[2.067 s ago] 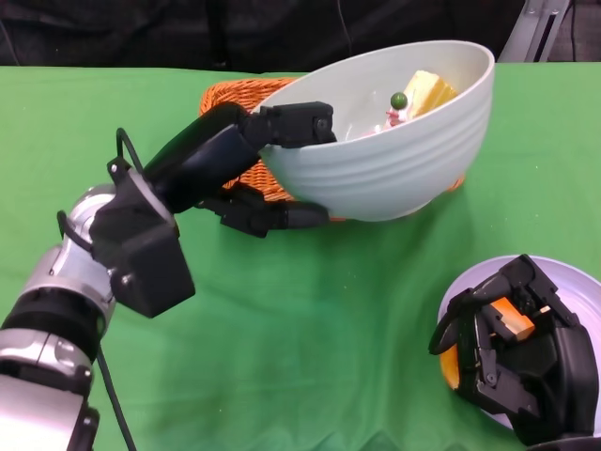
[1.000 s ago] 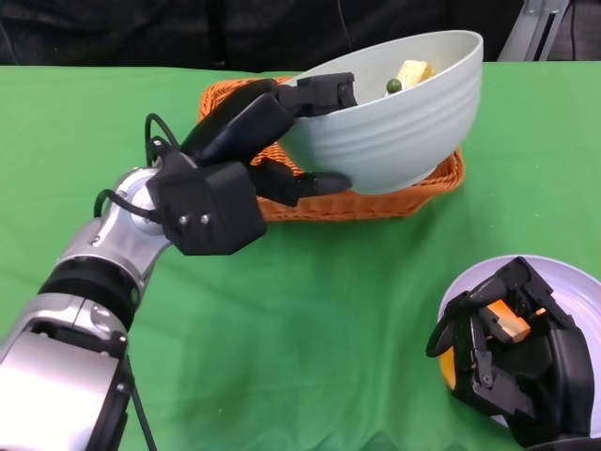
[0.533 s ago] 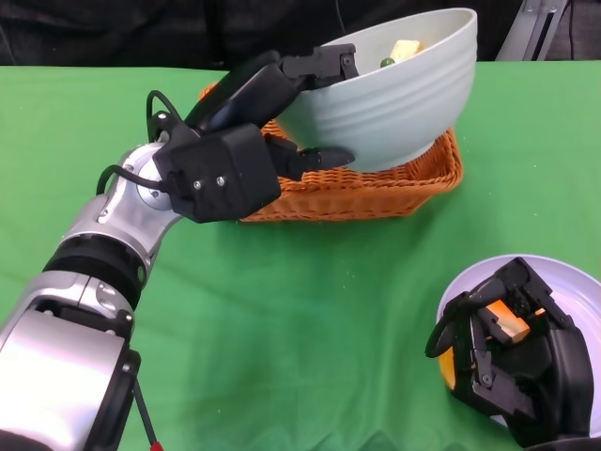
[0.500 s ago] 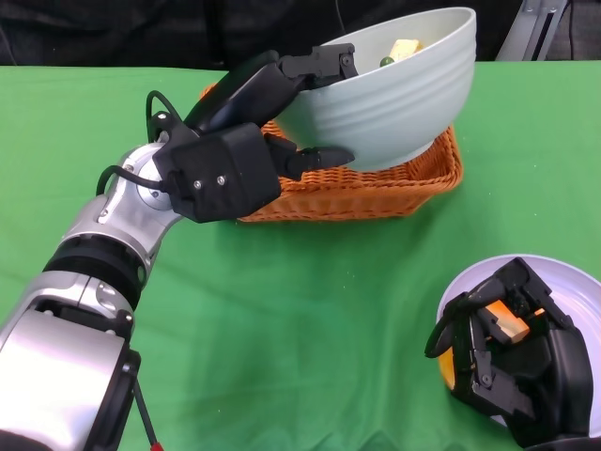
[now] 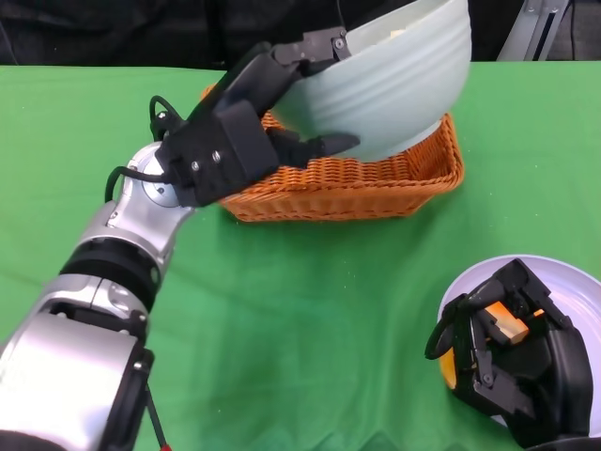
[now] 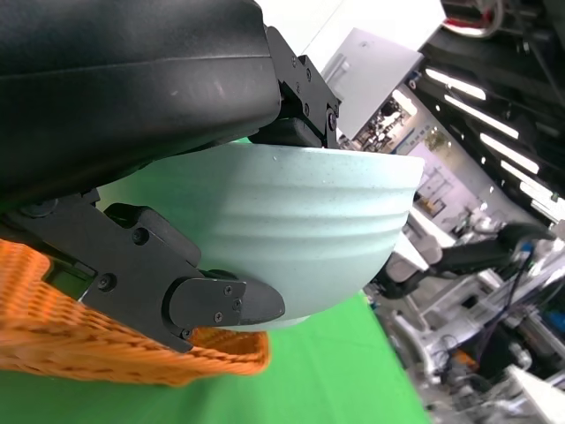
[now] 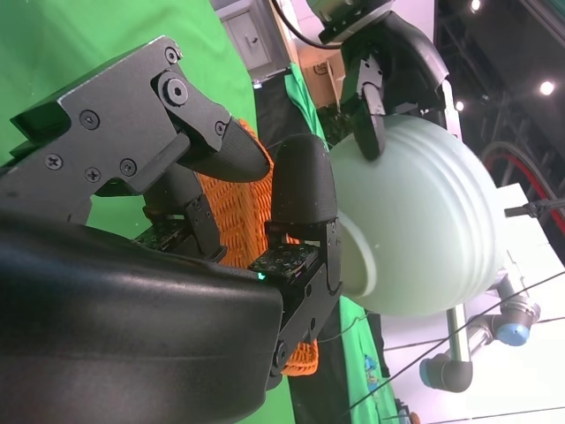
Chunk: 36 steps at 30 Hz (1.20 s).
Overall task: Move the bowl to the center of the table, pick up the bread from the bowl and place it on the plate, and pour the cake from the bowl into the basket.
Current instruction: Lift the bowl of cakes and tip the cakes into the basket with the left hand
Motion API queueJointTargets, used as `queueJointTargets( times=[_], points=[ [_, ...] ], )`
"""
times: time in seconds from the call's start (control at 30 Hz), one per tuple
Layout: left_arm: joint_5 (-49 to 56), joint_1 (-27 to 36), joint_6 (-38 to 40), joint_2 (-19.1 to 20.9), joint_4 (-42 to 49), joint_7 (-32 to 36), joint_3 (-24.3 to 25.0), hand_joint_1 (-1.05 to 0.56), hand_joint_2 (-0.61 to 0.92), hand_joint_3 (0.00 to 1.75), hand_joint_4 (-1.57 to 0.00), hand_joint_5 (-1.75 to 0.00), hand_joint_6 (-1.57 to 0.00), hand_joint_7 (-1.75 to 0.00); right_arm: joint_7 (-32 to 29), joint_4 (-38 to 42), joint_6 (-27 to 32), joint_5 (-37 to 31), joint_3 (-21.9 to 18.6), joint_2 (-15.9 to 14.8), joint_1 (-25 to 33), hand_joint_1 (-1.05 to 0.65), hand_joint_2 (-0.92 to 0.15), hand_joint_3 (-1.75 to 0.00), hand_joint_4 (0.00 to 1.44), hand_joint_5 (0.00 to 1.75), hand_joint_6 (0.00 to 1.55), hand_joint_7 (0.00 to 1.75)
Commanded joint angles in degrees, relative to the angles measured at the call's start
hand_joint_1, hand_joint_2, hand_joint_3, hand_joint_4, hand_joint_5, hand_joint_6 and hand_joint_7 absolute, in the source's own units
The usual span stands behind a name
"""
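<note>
My left hand [image 5: 272,103] grips the pale bowl [image 5: 394,80] by its rim, tipped over the wicker basket [image 5: 376,178] on the green worktop [image 5: 282,310] to spill the cake; my right hand [image 5: 512,362], above the plate [image 5: 577,282], is empty

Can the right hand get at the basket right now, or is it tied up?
Probably not. The right hand is down over the plate and empty, but the left hand is holding the tilted bowl over the basket.
</note>
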Motion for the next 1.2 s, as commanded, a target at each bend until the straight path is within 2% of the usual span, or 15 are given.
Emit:
queueJointTargets(
  times=[0.03,0.1,0.2,0.4,0.57,0.77,1.0,1.2],
  points=[
    [-4.8,-1.4,2.9,-1.3,-0.2,-2.9,3.4,-0.16,0.81,0.7,-0.73,-1.75,-0.65,-1.45,-0.2,0.7,0.0,-0.1,-0.6,-0.3,-0.2,-0.12,-0.52,-1.23,0.77,1.75,0.55,1.62],
    [-5.5,-1.4,3.5,-1.5,-0.5,-3.7,3.9,-0.17,0.81,0.7,-0.73,-1.75,-0.65,-1.44,-0.2,0.7,0.0,-0.1,-0.7,-0.2,-0.3,-0.12,-0.52,-1.23,0.77,1.75,0.55,1.62],
    [-9.7,-1.7,8.9,-3.1,-0.9,-7.1,6.8,-0.16,0.83,0.69,-0.74,-1.75,-0.67,-1.44,0.5,1.3,-0.3,0.1,-0.8,-0.2,-0.5,-0.11,-0.52,-1.23,0.77,1.75,0.56,1.62],
    [-12.1,-1.7,12.6,-4.1,-1.7,-9.5,8.6,-0.15,0.82,0.72,-0.7,-1.75,-0.66,-1.48,0.4,1.6,-0.9,-0.6,-0.9,-0.1,-0.4,-0.12,-0.53,-1.22,0.77,1.75,0.55,1.61],
    [-12.9,-1.6,14.5,-4.5,-1.9,-10.7,9.5,-0.12,0.68,0.94,-0.71,-1.75,-0.66,-1.51,0.8,1.8,-1.5,-0.8,-0.8,-0.2,-0.4,-0.13,-0.54,-1.22,0.76,1.75,0.52,1.64],
    [-14.6,-1.9,17.5,-4.9,-1.8,-12.1,10.9,-0.12,0.63,1.01,-0.68,-1.75,-0.67,-1.48,0.8,2.2,-1.9,-0.4,-1.0,0.1,-0.5,-0.13,-0.54,-1.22,0.77,1.75,0.53,1.64],
    [-17.2,-2.8,23.7,-5.6,-2.0,-12.4,13.5,-0.15,0.61,1.01,-0.65,-1.74,-0.68,-1.41,1.1,1.9,-1.8,-0.3,-0.6,0.0,-0.2,-0.13,-0.54,-1.22,0.77,1.75,0.53,1.63],
    [-17.4,-3.2,25.2,-5.4,-1.6,-12.1,13.9,-0.15,0.64,0.96,-0.63,-1.75,-0.65,-1.43,2.1,2.1,-1.4,0.2,-0.7,-0.4,-0.3,-0.14,-0.54,-1.22,0.76,1.75,0.52,1.64]
  ],
)
